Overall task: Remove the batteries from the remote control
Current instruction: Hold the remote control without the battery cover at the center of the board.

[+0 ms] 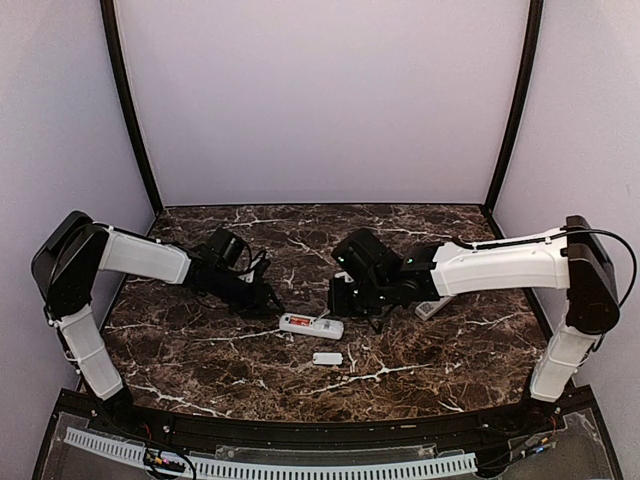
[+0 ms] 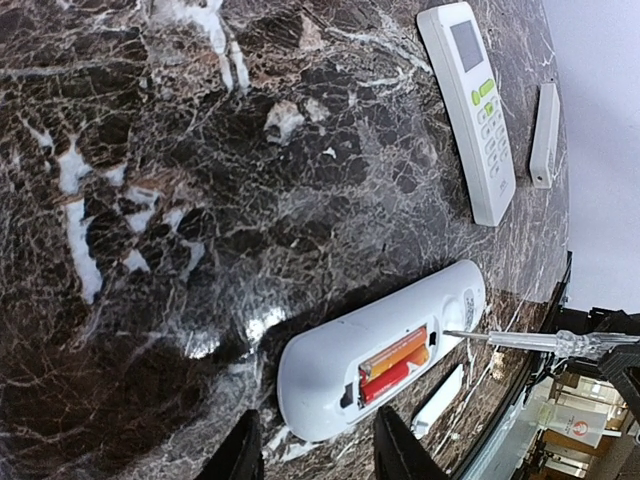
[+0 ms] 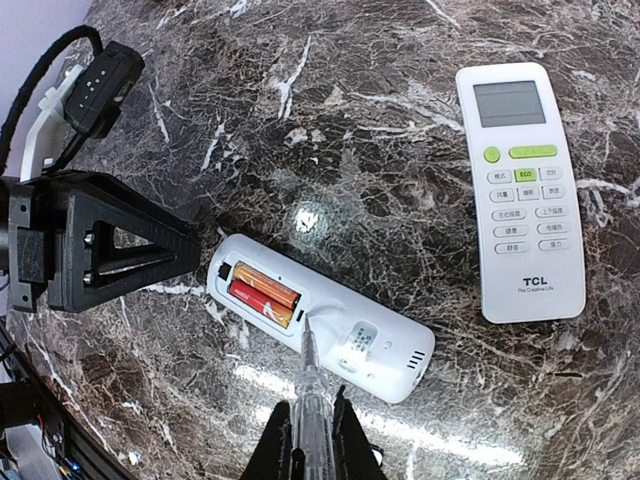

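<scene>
The white remote control lies face down with its battery bay uncovered. Two batteries, one orange and one red, sit side by side inside it. My right gripper is shut on a clear-handled screwdriver, whose tip rests at the bay's edge beside the batteries. My left gripper is open, its fingers just short of the remote's rounded end. In the top view the remote lies between the two grippers.
A second white remote with green buttons lies face up to the right. A small white cover lies just in front of the open remote. Another white strip lies beyond the second remote.
</scene>
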Robot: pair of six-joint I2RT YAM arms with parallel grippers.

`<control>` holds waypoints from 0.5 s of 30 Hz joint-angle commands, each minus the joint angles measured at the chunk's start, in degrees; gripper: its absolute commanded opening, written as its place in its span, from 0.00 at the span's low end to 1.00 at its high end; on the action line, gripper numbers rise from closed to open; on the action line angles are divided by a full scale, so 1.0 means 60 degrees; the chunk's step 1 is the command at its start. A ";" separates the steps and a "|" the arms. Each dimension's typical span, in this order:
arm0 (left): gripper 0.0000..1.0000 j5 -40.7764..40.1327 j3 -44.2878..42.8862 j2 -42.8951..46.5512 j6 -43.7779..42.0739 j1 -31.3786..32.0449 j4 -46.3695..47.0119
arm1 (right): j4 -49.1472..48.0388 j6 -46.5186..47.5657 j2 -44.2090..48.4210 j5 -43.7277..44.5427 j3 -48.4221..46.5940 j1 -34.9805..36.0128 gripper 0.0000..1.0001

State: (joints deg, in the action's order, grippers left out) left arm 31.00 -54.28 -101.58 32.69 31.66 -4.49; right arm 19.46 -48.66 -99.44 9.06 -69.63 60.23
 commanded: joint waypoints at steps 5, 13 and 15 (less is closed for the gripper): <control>0.37 -0.0164 -0.0148 -0.0308 -0.0227 0.0158 -0.0428 | 0.0008 -0.0141 -0.0237 0.0057 -0.0276 0.0089 0.00; 0.34 -0.0382 -0.0223 -0.0429 -0.0289 0.0290 -0.0568 | -0.0270 -0.0268 -0.0132 0.0035 -0.0259 0.0094 0.00; 0.34 -0.0372 -0.0225 -0.0480 -0.0281 0.0310 -0.0562 | -0.0259 -0.0268 -0.0109 0.0057 -0.0275 0.0081 0.00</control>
State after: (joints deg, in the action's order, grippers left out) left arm 29.54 -54.78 -103.63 31.90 32.93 -6.09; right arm 19.75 -49.58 -99.70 9.08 -70.08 60.23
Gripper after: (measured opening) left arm 0.344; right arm 0.096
